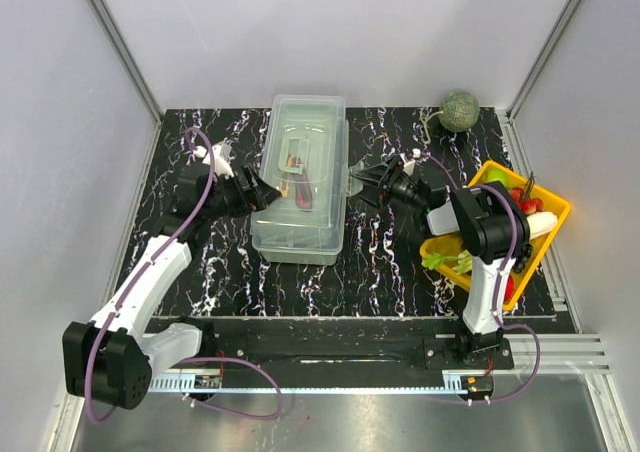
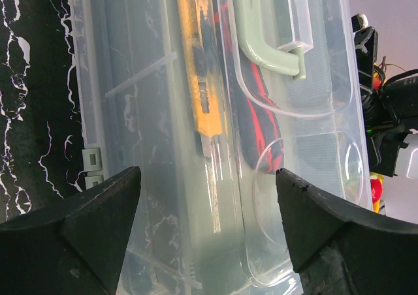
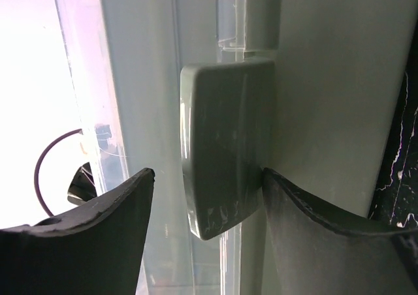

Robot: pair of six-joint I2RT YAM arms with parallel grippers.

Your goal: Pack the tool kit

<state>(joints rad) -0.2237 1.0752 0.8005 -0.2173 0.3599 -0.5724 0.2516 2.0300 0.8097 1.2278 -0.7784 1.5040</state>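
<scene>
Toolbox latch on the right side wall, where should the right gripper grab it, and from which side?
Pinch the latch across its two long edges, near its rounded free end, coming straight in from the right side of the toolbox. It is a flat flap standing proud of the wall, and the right gripper straddles it, jaws open.

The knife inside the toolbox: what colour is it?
The knife is yellow; left wrist view shows it best.

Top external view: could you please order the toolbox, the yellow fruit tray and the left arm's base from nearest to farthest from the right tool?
From the right tool:
1. toolbox: immediately to its left, nearest.
2. yellow tray: further off, on the right side.
3. left arm's base: near-left corner, farthest.
</scene>
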